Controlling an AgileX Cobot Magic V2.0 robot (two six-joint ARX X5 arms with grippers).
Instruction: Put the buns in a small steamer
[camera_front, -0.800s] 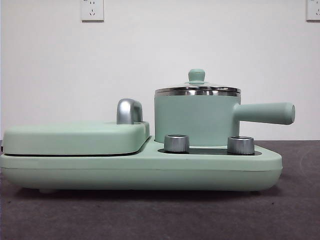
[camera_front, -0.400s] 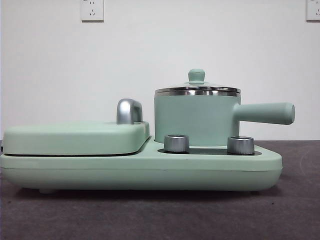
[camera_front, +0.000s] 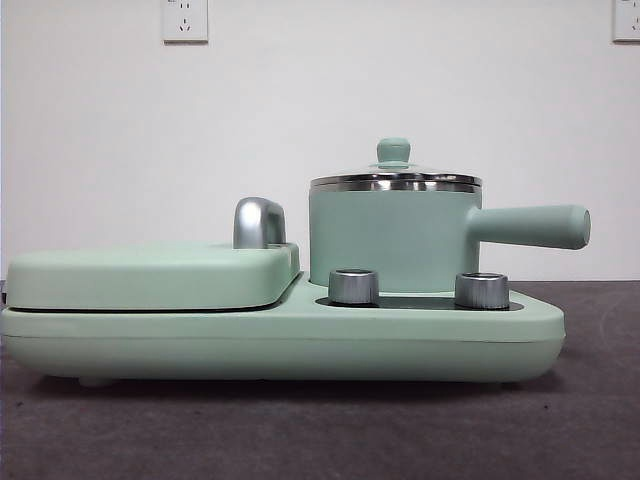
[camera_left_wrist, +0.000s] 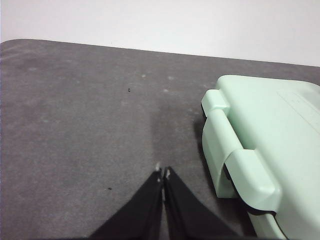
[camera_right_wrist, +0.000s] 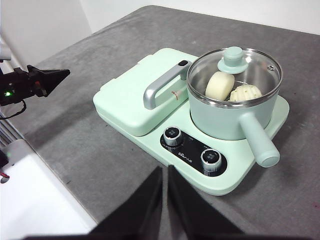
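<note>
The small steamer (camera_front: 392, 238) (camera_right_wrist: 232, 102), a mint-green pot with a long side handle, stands on the right of the cooker base with its glass lid (camera_right_wrist: 235, 72) on. Through the lid in the right wrist view I see the smooth cream bun (camera_right_wrist: 219, 85) and the ridged bun (camera_right_wrist: 245, 93) inside the pot. My right gripper (camera_right_wrist: 164, 169) is shut and empty, high above the table in front of the cooker. My left gripper (camera_left_wrist: 162, 172) is shut and empty, over bare table beside the cooker's end; it also shows in the right wrist view (camera_right_wrist: 47, 78).
The flat griddle lid (camera_front: 150, 275) (camera_right_wrist: 137, 100) with a chrome handle (camera_front: 258, 222) covers the cooker's left half. Two steel knobs (camera_front: 353, 286) (camera_front: 481, 290) stand at the front. The cooker base (camera_front: 300, 345) sits on a grey table (camera_left_wrist: 75, 125). A white surface (camera_right_wrist: 35, 200) lies beside the table's edge.
</note>
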